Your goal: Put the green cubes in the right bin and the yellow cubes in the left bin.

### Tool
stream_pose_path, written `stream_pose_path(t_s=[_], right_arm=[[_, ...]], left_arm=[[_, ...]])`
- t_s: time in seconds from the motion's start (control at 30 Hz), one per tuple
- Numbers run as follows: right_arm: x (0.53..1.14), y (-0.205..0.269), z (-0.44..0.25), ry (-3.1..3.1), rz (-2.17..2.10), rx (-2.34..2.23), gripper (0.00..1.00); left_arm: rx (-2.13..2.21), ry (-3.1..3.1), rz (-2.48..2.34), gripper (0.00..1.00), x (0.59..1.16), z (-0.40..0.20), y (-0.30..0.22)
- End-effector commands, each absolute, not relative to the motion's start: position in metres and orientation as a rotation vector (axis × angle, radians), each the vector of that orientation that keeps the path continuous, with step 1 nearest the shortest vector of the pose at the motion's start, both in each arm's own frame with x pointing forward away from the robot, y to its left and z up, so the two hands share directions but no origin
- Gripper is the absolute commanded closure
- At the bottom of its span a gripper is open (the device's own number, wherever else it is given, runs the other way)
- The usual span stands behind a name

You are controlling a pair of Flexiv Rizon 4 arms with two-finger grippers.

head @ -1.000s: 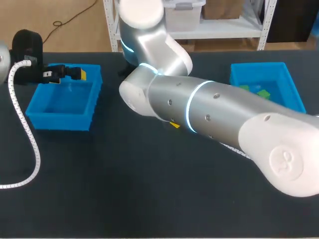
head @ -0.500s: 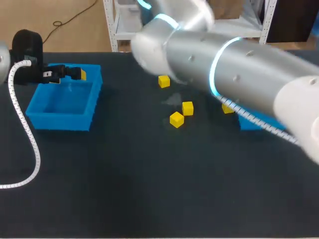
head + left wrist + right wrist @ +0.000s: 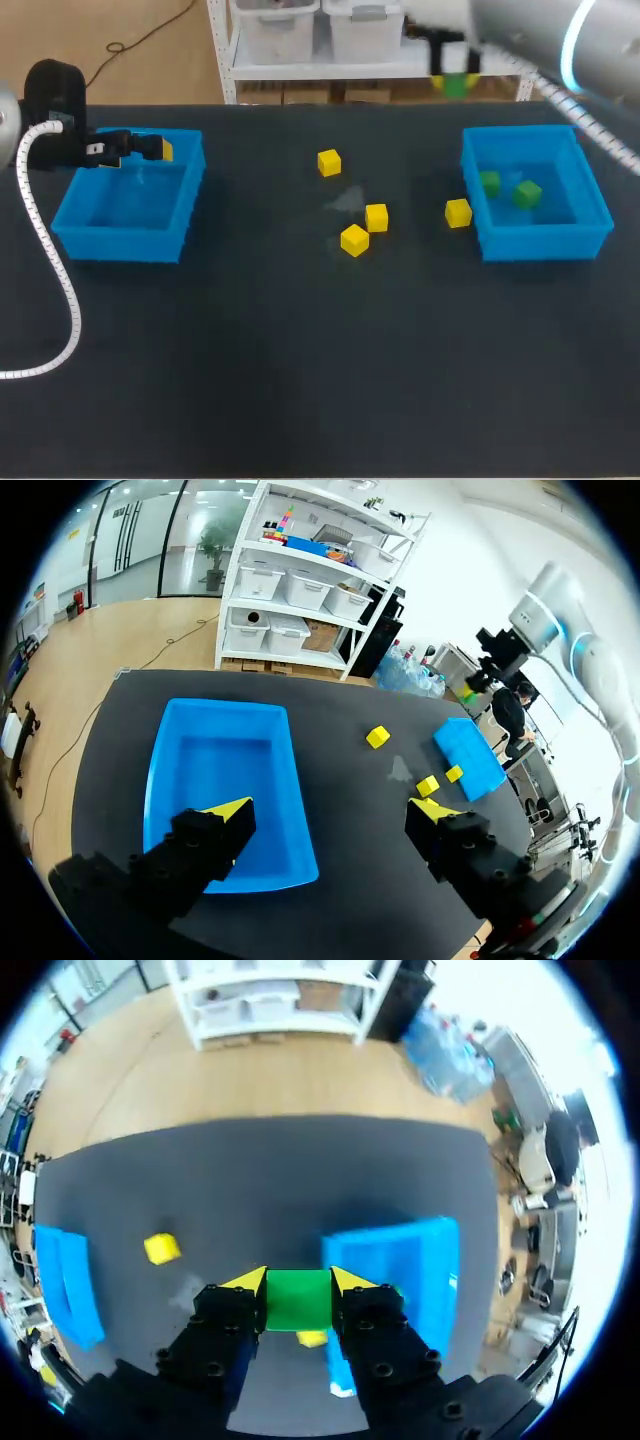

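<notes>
My right gripper (image 3: 455, 72) hangs high beyond the far rim of the right blue bin (image 3: 478, 238), shut on a green cube (image 3: 455, 86). In the right wrist view that green cube (image 3: 297, 1300) sits between both yellow tips, with the right bin (image 3: 410, 1252) beneath and ahead. Two green cubes (image 3: 489, 182) (image 3: 527, 193) lie inside the bin. Several yellow cubes lie on the table: one (image 3: 329, 162) far, two (image 3: 376, 217) (image 3: 354, 240) in the middle, one (image 3: 458, 212) beside the right bin. My left gripper (image 3: 150, 148) stays open and empty over the far rim of the left blue bin (image 3: 120, 245).
The table is a dark mat. In the left wrist view the open left gripper (image 3: 330, 815) looks down on the left bin (image 3: 160, 780), which shows no cubes, and on yellow cubes (image 3: 377, 737) further off. The left arm's white cable (image 3: 45, 250) loops at the table's left edge.
My right arm has swung off the middle of the table, up and to the far right, carrying the green cube and uncovering the yellow cubes. The left arm has not moved.
</notes>
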State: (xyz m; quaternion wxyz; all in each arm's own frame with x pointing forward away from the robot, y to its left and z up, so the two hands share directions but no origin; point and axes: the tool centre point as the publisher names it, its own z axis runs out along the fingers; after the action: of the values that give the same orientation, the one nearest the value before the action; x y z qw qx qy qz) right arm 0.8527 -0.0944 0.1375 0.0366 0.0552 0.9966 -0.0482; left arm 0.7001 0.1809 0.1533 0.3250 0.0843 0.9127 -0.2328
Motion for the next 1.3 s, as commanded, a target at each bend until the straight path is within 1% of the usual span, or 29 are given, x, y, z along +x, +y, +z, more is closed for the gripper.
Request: stream_pose_path(t_s=[0.03, 0.17, 0.4, 0.6, 0.97, 1.0, 1.03, 1.07, 1.1, 1.3], right_arm=[[0.767, -0.197, 0.126, 2.564, -0.031, 0.130, 1.00], [0.753, -0.216, 0.107, 2.611, -0.043, 0.152, 1.00], [0.738, -0.229, 0.084, 2.666, -0.051, 0.150, 1.00], [0.737, -0.231, 0.078, 2.680, -0.055, 0.132, 1.00], [0.743, -0.217, 0.079, 2.677, -0.052, 0.058, 1.00], [0.743, -0.217, 0.079, 2.680, -0.053, 0.056, 0.91], [0.743, -0.217, 0.078, 2.684, -0.061, 0.046, 0.66], [0.743, -0.217, 0.078, 2.685, -0.061, 0.044, 0.03], [0.743, -0.217, 0.079, 2.684, -0.059, 0.042, 0.00], [0.744, -0.218, 0.086, 2.627, -0.016, 0.044, 0.00]], left_arm=[[0.228, 2.381, -0.627, 0.00, 0.700, 0.151, 0.184], [0.228, 2.381, -0.627, 0.00, 0.700, 0.151, 0.184], [0.228, 2.381, -0.627, 0.00, 0.700, 0.151, 0.184], [0.228, 2.381, -0.627, 0.00, 0.700, 0.151, 0.184], [0.228, 2.381, -0.627, 0.00, 0.700, 0.151, 0.184], [0.228, 2.381, -0.627, 0.00, 0.700, 0.151, 0.184], [0.228, 2.381, -0.627, 0.00, 0.700, 0.151, 0.184], [0.228, 2.381, -0.627, 0.00, 0.700, 0.151, 0.184], [0.228, 2.381, -0.627, 0.00, 0.700, 0.151, 0.184], [0.228, 2.381, -0.627, 0.00, 0.700, 0.151, 0.184]])
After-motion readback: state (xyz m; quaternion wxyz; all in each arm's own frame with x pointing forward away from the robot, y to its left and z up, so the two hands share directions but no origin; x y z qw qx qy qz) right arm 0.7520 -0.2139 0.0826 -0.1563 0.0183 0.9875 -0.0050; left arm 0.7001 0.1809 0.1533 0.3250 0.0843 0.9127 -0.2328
